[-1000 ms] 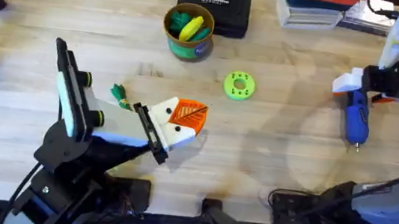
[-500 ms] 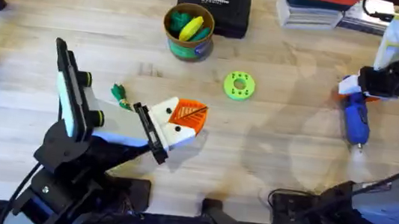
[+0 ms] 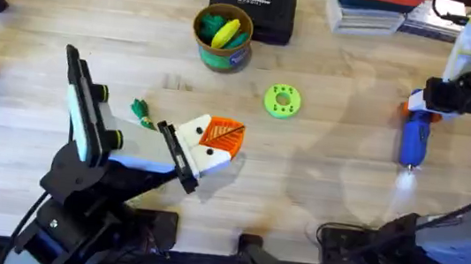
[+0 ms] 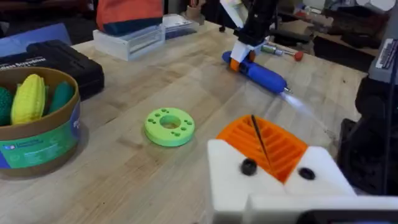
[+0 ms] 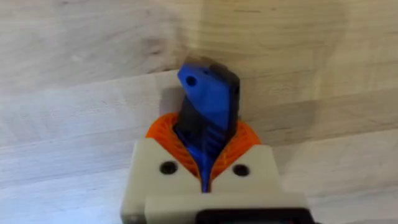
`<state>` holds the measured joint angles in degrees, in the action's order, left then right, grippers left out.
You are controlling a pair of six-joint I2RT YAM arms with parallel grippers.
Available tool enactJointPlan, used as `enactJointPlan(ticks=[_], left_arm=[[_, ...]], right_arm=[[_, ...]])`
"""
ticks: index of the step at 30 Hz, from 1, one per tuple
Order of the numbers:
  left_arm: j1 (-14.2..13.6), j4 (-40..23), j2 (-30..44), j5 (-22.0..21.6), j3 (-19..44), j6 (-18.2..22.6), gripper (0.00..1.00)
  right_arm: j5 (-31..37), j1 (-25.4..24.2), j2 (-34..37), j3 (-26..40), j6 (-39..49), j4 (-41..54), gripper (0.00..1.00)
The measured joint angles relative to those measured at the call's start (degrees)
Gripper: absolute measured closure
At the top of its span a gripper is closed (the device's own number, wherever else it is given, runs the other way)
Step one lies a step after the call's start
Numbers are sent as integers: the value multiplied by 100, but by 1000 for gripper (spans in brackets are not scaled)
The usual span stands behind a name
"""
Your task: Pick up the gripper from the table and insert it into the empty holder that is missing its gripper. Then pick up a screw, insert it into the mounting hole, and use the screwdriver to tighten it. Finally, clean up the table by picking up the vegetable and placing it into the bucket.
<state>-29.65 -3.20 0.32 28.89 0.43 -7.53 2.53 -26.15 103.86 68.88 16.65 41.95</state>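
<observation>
The right tool (image 5: 205,167), white with orange ribbed pads, is clamping the back end of the blue pen-shaped electric screwdriver (image 3: 415,139). It is gripping there, I judge, so the thin metal bit stays free to point at a screw head. In the overhead view the screwdriver is lying near the right side of the pale wooden surface (image 3: 327,187), bit toward the arms' bases, with a small bright glow at its tip.

The left tool (image 3: 213,145) is resting low near the middle of the surface with its white finger blocks and orange tips turned up, seemingly offered as the workpiece. In the left wrist view two dark round holes are showing in the white block (image 4: 273,180), and the orange ridged tip (image 4: 264,144) is already sitting in it. A thin dark line is crossing that tip. I cannot tell whether this tool is closed or released.

The small dark-green toy vegetable (image 3: 139,109) is lying just beside the left arm, well apart from the round green bucket with the olive-yellow rim (image 3: 222,36), which is already holding a yellow toy corn and other pieces. Between the two arms the bright green round disc with holes (image 3: 282,101) is sitting flat, and it may be in the way of the screwdriver's path across. A black case (image 3: 254,5) is sitting just behind the bucket.
</observation>
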Motion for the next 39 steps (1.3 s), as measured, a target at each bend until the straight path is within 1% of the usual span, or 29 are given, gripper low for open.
enactJointPlan(ticks=[5, 11, 15, 20, 22, 27, 35, 39], left_arm=[[0, 0, 0, -1, 0, 0, 987], [0, 0, 0, -1, 0, 0, 987], [0, 0, 0, -3, 0, 0, 987], [0, 0, 0, -35, 0, 0, 987], [0, 2, 0, -43, 0, 2, 987], [0, 1, 0, -45, 0, 0, 987], [0, 0, 0, -45, 0, 2, 987], [0, 0, 0, -45, 0, 0, 987]], right_arm=[[2, 7, -235, 0, -342, 15, 970], [-59, 166, -1092, 0, -490, -151, 970], [-289, 450, -1708, 0, -680, -494, 970], [-411, 1025, -2486, -155, -1065, -1247, 970], [-433, 1281, -2792, -352, -1172, -1568, 970], [-490, 1977, -3600, -1143, -1519, -2516, 970], [-518, 2950, -5076, -2403, -2345, -4021, 970], [-575, 3496, -5718, -2826, -2539, -4398, 970]])
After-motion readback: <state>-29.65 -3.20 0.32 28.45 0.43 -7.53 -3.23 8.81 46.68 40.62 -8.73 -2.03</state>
